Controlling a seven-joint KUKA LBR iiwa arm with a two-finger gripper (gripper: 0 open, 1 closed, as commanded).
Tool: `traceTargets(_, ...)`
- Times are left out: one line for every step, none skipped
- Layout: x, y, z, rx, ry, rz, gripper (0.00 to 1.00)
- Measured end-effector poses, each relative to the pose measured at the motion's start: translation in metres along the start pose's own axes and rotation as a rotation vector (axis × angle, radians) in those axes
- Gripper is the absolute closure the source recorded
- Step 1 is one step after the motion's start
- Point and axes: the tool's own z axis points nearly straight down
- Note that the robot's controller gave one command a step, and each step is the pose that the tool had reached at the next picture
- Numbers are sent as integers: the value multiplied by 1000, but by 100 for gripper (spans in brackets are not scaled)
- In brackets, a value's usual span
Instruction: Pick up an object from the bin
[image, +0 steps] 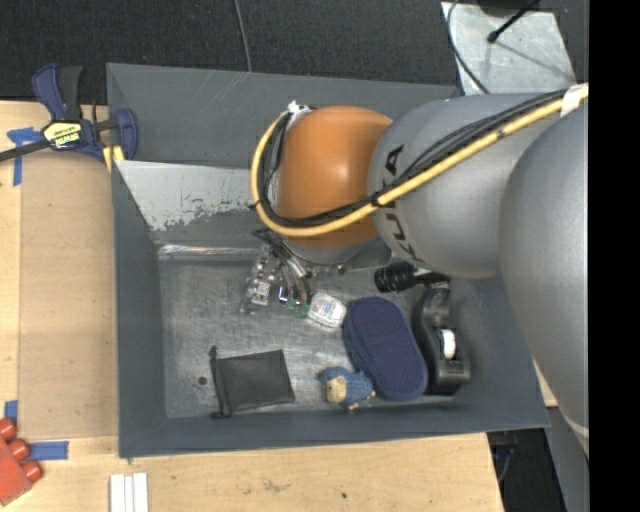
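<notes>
My hand (275, 285) hangs low over the bin (140, 330) floor. I cannot tell if it is open or clenched. A little white tub (325, 311) lies just beside it, with a blue oval pouch (385, 348) past that. I think I should line up over the tub, go down gently, and not bump the pouch.

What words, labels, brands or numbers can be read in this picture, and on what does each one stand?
"KUKA": black letters on the grey arm, running sideways, partly crossed by the yellow cable.
The small white thing in the middle of the bin: its print is too blurred to read.
No other text can be read.
</notes>
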Motion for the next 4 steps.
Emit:
traceTargets(1,-2,5,5,8,2,0)
traceTargets(51,-59,61,11,16,-91,0)
traceTargets(52,-29,106,5,6,-247,0)
traceTargets(47,-26,102,-5,-12,-244,100)
